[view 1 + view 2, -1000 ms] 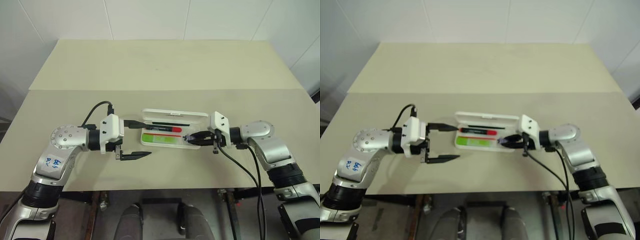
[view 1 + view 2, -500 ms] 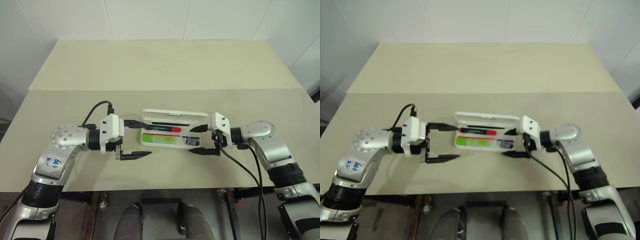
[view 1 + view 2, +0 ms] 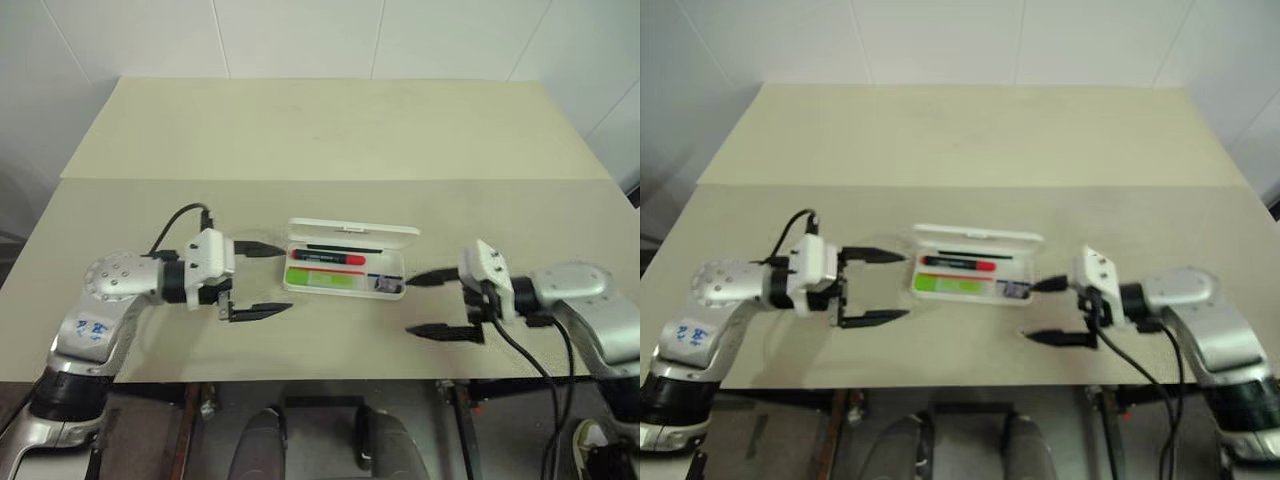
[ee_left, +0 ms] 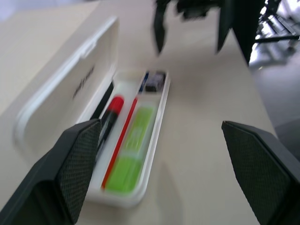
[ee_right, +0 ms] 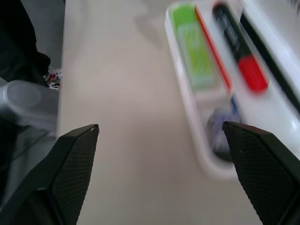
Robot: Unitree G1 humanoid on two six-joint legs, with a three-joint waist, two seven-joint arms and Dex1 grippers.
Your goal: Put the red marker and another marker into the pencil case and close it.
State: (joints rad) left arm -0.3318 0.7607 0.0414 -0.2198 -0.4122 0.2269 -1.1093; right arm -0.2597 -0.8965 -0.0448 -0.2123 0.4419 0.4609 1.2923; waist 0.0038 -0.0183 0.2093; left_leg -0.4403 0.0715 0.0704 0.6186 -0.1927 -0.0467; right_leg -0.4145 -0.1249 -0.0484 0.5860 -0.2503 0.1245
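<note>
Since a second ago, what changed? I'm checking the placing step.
The right gripper opened, let go a small dark piece into the white hinged plastic pencil case, and drew back clear of it. The left gripper stayed open beside the case; the red marker and lime-green marker stayed inside, lid up.

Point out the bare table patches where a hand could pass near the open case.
Free: the wide far half of the beige table behind the white hinged plastic pencil case, and the near strip between both sets of open fingers. Crowded: each end of the case, flanked by the left gripper and right gripper.
</note>
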